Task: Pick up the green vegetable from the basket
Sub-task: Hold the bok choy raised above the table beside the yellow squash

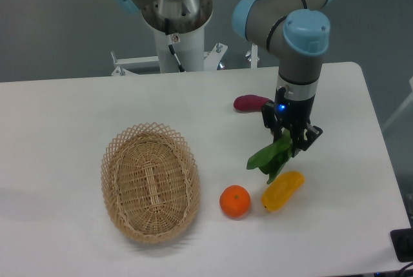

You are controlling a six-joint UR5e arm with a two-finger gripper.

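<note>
The green vegetable [270, 157] hangs from my gripper [291, 139], dark leaves drooping down and left, above the table to the right of the basket. My gripper is shut on its upper end, which the fingers hide. The oval tan wicker basket [150, 181] sits on the left part of the table with nothing inside it.
A yellow fruit [282, 190] lies just below the hanging leaves. An orange [235, 201] sits to its left. A purple sweet potato [251, 102] lies behind the gripper. The arm's white base column [175, 38] stands at the table's far edge.
</note>
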